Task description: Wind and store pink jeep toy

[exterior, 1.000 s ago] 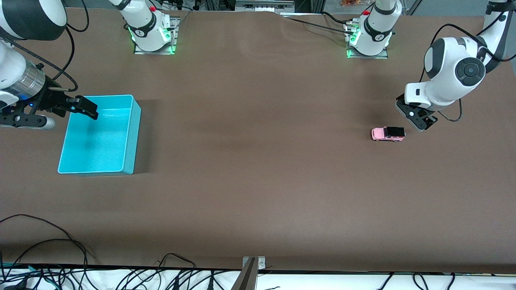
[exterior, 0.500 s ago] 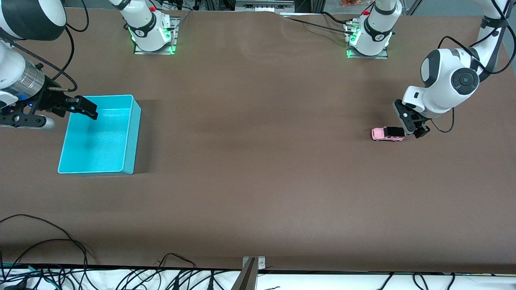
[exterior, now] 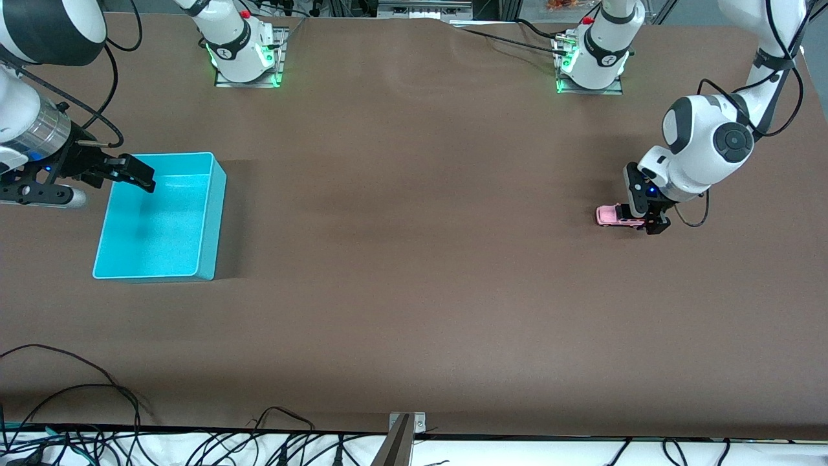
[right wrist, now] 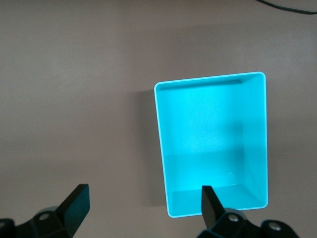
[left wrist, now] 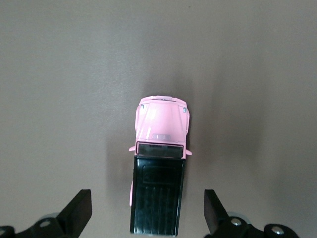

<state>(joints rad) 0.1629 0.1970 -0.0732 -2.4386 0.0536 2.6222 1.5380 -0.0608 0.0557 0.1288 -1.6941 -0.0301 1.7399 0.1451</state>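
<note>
- Pink jeep toy (exterior: 614, 215): on the table at the left arm's end, not yet gripped or wound.
- Left gripper (exterior: 647, 210): fingers apart, straddling its black roof.
- Right gripper (exterior: 132, 173): fingers apart, waiting over the empty cyan bin (exterior: 206, 213).

— Where is the left gripper (exterior: 647, 213)?
— Low over the table near the left arm's end, wrist bent downward, fingers (left wrist: 79, 210) spread wide apart.

— And the right gripper (exterior: 132, 173)?
— It hangs in the air near the right arm's end, fingers (right wrist: 77, 203) parted; that arm waits.
</note>
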